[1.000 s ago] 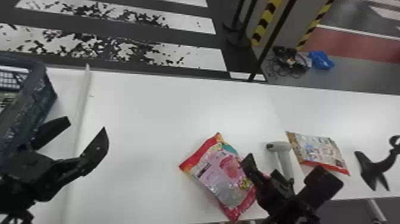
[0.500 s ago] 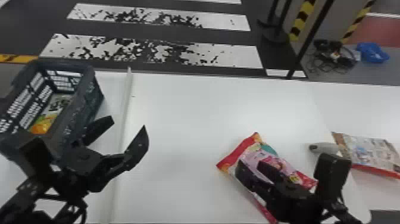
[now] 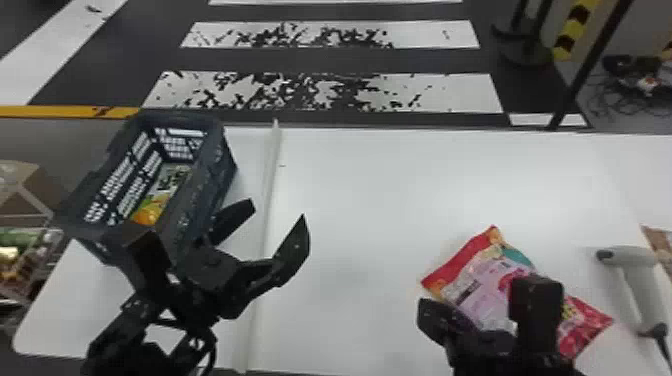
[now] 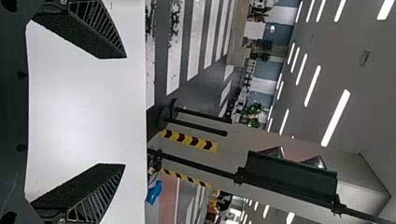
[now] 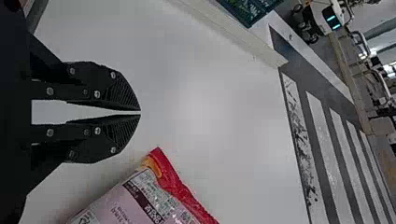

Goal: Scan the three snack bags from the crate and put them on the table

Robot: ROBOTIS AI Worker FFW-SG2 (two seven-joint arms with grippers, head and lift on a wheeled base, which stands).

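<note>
In the head view my left gripper [image 3: 278, 212] stands open just right of the crate [image 3: 227, 175]; in the left wrist view my gripper [image 4: 125, 110] has its two fingers wide apart, nothing between them. Inside the crate lies a snack bag [image 3: 172, 179] with yellow, green and orange parts. A red and pink snack bag [image 3: 480, 287] lies flat on the table, and my right gripper [image 3: 424, 307] is at its left side. The right wrist view shows the right gripper [image 5: 140, 113] shut and empty, beside the red and pink bag [image 5: 126, 198]. Another bag [image 3: 662, 242] is cut by the right edge.
A light grey handheld scanner [image 3: 640, 287] with a black cable lies right of the red and pink bag. A raised white strip [image 3: 265, 210] crosses the white table [image 3: 370, 200] between crate and bag. Beyond the far edge is striped floor with a dark pole.
The head view has turned left, bringing the crate fully into sight. My right gripper has shifted left across the red and pink bag. The left one holds about the same place by the strip.
</note>
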